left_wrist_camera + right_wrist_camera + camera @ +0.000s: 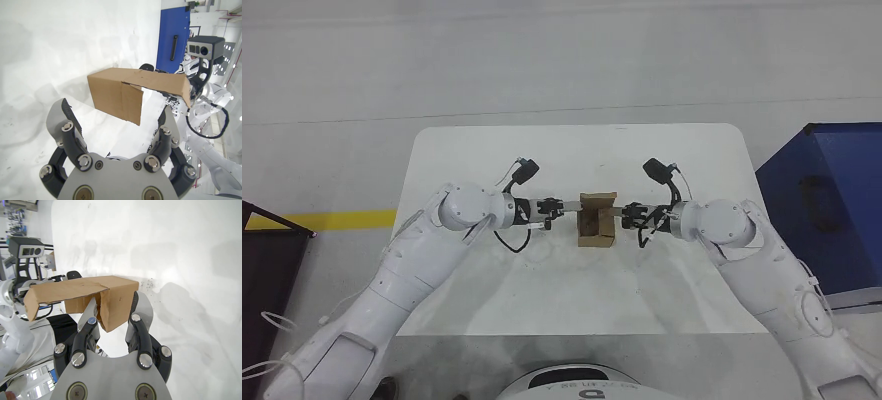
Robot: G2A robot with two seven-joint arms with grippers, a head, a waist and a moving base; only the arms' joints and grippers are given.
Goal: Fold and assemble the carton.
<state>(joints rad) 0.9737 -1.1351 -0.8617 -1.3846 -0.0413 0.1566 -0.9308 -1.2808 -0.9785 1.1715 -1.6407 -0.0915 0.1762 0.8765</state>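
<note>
**Right gripper was opening around the carton's side wall, left gripper waited open**

The right gripper (113,306) had its two fingers half open around one side wall of the carton (117,294). One finger (90,308) was inside the box and the other finger (138,303) was on the outside. In the top view the right gripper (624,214) touched the right side of the carton (597,222).

The left gripper (115,107) was spread wide and had nothing in it. Its fingertips (65,106) were just beside the carton (107,92) but did not touch it. In the top view the left gripper (560,207) sat near the left side of the box.

The carton was brown and only partly folded. It was in the middle of the white table (492,290), between the two grippers. One long flap (160,83) stuck out from the box, with its end bent over. A shorter flap (132,106) stood up on the left gripper's side. The edges of the flaps looked a little torn.

A big blue box (832,200) stood on the floor beside the table, on the right arm's side. A yellow line (342,218) ran on the floor on the other side.
</note>
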